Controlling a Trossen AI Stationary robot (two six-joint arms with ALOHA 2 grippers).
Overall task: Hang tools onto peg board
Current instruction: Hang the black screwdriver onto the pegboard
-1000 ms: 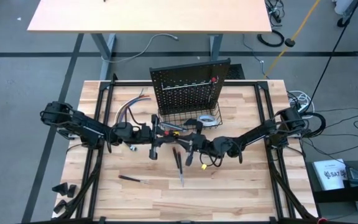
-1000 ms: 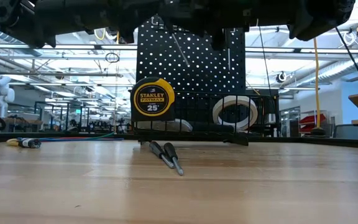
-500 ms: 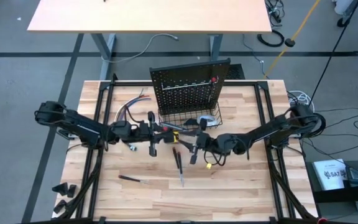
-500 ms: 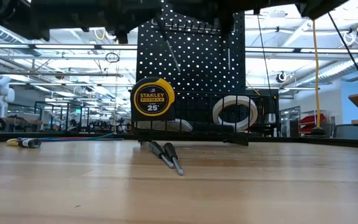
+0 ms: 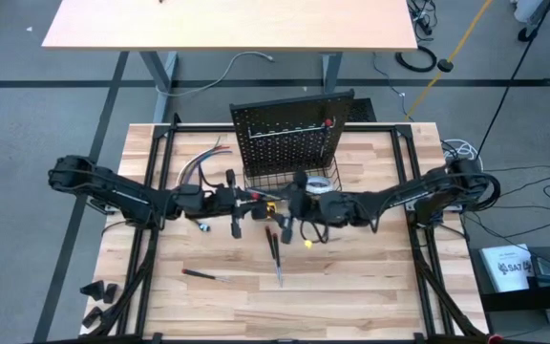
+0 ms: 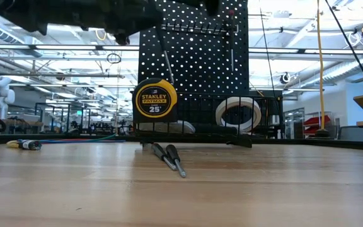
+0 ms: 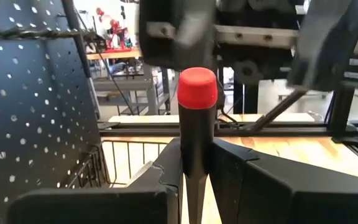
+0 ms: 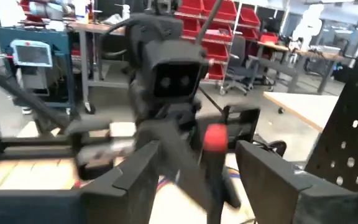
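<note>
We see the black perforated peg board (image 6: 194,57) standing upright, one screwdriver (image 5: 329,122) hung near its top. In the wire basket (image 6: 257,116) at its foot sits the white tape roll, and on the basket's front hangs the yellow-black tape measure (image 6: 155,99). Just before the board, two screwdrivers (image 6: 169,156) lie side by side on the surface; another red-capped one (image 7: 196,124) stands upright, clamped.

The table (image 5: 370,287) is pale, smooth planked wood, the peg board (image 6: 194,57) matt black perforated metal with a black wire basket (image 6: 257,104), and the held screwdriver (image 7: 196,124) has a dark handle capped in matt red plastic.
</note>
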